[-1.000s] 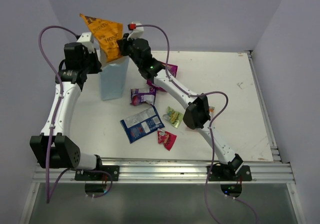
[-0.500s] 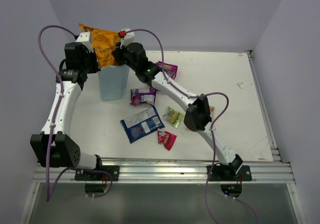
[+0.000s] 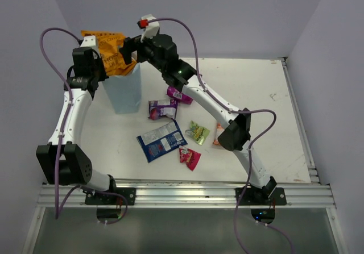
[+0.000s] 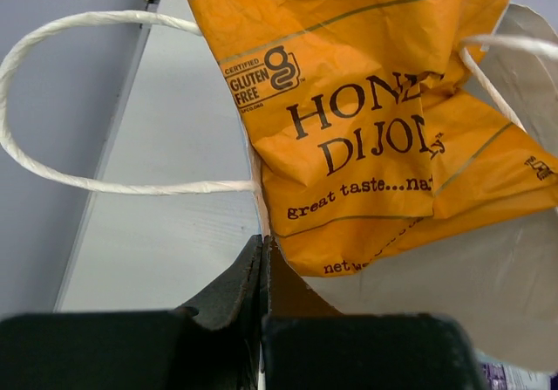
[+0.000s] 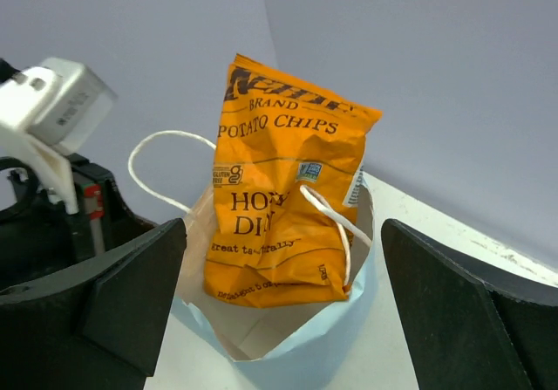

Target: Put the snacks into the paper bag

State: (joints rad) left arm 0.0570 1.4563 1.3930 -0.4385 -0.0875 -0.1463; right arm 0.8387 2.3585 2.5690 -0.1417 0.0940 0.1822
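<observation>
1. Standing crumpled in the mouth of the creased paper bag (image 5: 296, 359), the crinkly orange packet (image 5: 279, 207) pokes halfway out.
2. Left gripper (image 4: 263, 255) is clamped on the bag's thin rim.
3. Right gripper (image 5: 283, 229): black jaws spread wide, empty.

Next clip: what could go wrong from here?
The large orange foil chip packet sticks well above the rim of the pale blue paper bag, so it could tip out or block the opening. A white cord handle crosses its front and might snag it. The left claw pinches the rim; a tug could topple the bag.
</observation>
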